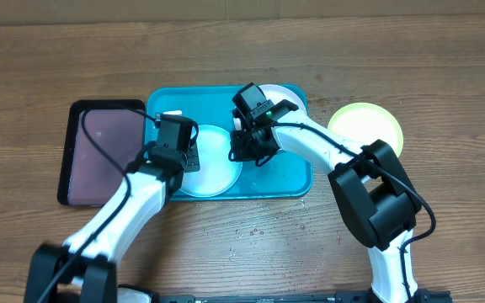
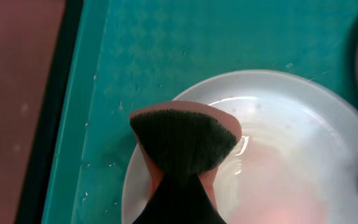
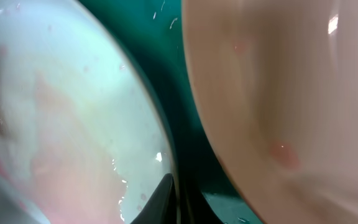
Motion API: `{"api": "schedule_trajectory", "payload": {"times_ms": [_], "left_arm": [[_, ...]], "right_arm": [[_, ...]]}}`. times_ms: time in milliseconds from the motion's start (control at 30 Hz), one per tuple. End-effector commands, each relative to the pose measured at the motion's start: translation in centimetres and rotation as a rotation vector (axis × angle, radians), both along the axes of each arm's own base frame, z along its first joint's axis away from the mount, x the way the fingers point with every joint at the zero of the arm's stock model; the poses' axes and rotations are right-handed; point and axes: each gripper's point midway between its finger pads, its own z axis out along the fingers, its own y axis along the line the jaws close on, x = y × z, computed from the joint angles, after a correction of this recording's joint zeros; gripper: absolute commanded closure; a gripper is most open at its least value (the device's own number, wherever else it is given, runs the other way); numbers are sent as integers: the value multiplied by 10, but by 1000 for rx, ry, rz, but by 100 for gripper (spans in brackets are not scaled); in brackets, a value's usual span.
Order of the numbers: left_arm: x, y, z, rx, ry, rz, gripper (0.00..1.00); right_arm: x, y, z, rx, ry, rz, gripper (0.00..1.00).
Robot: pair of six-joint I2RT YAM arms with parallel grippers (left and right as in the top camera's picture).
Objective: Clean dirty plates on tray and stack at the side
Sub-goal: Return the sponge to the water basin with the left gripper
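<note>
The teal tray (image 1: 293, 177) holds the light blue plate (image 1: 217, 172) at its front middle and the white plate (image 1: 286, 94) at its back right. The yellow-green plate (image 1: 365, 126) lies on the wood to the tray's right. My left gripper (image 1: 183, 156) is shut on a sponge (image 2: 185, 140) with a dark scrub face, held above the wet, pink-smeared light blue plate (image 2: 278, 155). My right gripper (image 1: 247, 151) is shut on that plate's right rim (image 3: 73, 106), with its fingertips (image 3: 176, 199) at the edge. The white plate (image 3: 278, 93) lies close on the right.
A black-rimmed tray with a pinkish inside (image 1: 103, 151) lies against the teal tray's left side and also shows in the left wrist view (image 2: 17, 74). Water drops dot the teal tray floor (image 2: 166, 50) and the wood in front of the tray (image 1: 251, 231).
</note>
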Motion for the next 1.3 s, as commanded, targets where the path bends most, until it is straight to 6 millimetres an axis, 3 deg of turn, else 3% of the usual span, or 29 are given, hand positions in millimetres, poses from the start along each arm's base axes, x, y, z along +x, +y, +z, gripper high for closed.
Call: {"api": "schedule_trajectory", "payload": {"times_ms": [0, 133, 333, 433, 700, 800, 1267], "left_arm": [[3, -1, 30, -64, -71, 2, 96], [1, -3, 39, -106, -75, -87, 96], [-4, 35, 32, -105, -29, 16, 96], [-3, 59, 31, -116, -31, 79, 96], [-5, 84, 28, -102, -18, -3, 96], [-5, 93, 22, -104, -3, 20, 96], [13, 111, -14, -115, 16, -48, 96]], "right_arm": [[-4, -1, 5, -3, -12, 13, 89], [-5, -2, 5, -7, -6, 13, 88], [-16, -1, 5, 7, 48, 20, 87], [-21, 2, 6, 20, 67, 30, 93], [-15, 13, 13, 46, 19, 57, 96], [-5, 14, 26, 39, -37, 71, 96], [38, -30, 124, -272, -519, -23, 96]]}}
